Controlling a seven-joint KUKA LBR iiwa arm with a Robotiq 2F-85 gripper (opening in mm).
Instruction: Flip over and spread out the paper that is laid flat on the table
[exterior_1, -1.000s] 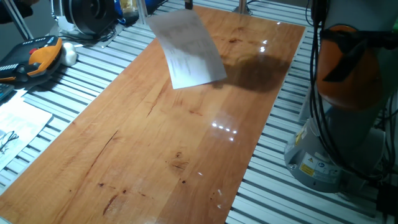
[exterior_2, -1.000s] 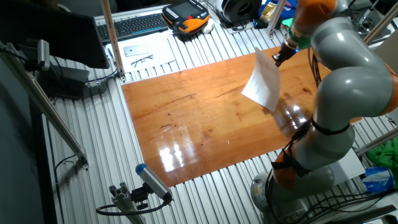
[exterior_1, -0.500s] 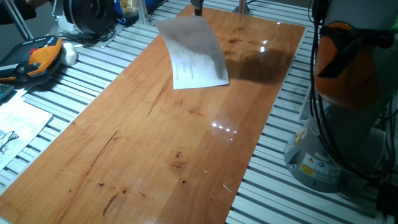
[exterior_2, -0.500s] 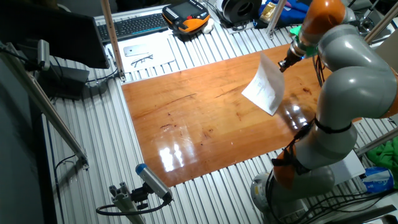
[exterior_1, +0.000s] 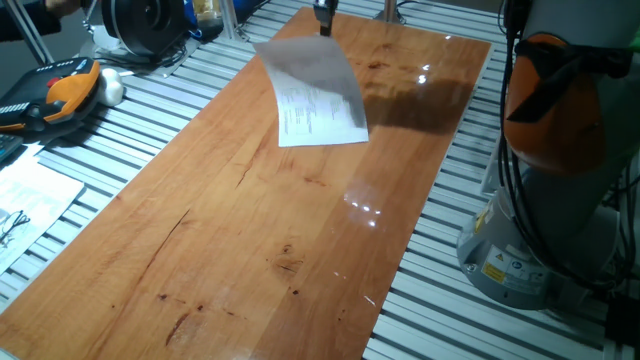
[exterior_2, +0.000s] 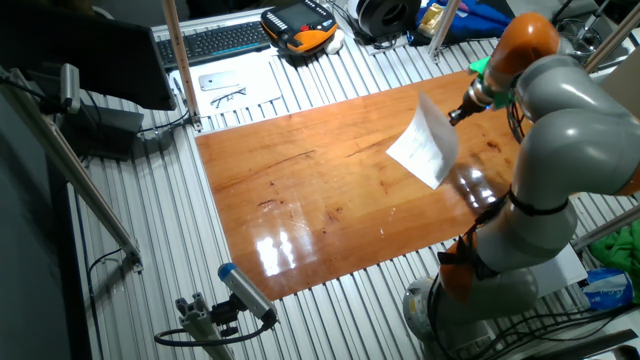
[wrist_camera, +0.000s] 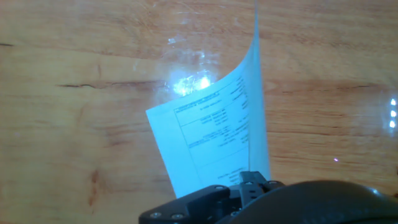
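A: Starting at the left of one fixed view, what sits off the wood?

B: An orange and black handset (exterior_1: 62, 92) lies on the grey slat surface (exterior_1: 130, 120), with a white sheet with a pair of glasses on it nearer the bottom corner. In the other fixed view a keyboard (exterior_2: 215, 40) lies at the top, past the far end of the boards.

A: And the table?

B: The table (exterior_1: 250, 230) runs through the middle, glossy reddish-brown, with bright lamp glints on it.

A: Where is the paper?

B: The paper (exterior_1: 312, 97) is near the far end of the table. It hangs curved from its upper edge; its lower edge lies on or just over the wood. The printed face shows, with rows of small dark text.

A: What has hold of it?

B: The gripper (exterior_1: 323, 14), at the top of that view, is just above the sheet's upper edge. In the hand view the paper (wrist_camera: 217, 137) runs up from between the dark fingers (wrist_camera: 252, 182), which are closed on its edge.

A: Further right?

B: The arm (exterior_2: 560, 120), grey with orange joints, bends over the right end of the table, and its base (exterior_1: 530, 250) stands on the slats beside the board.
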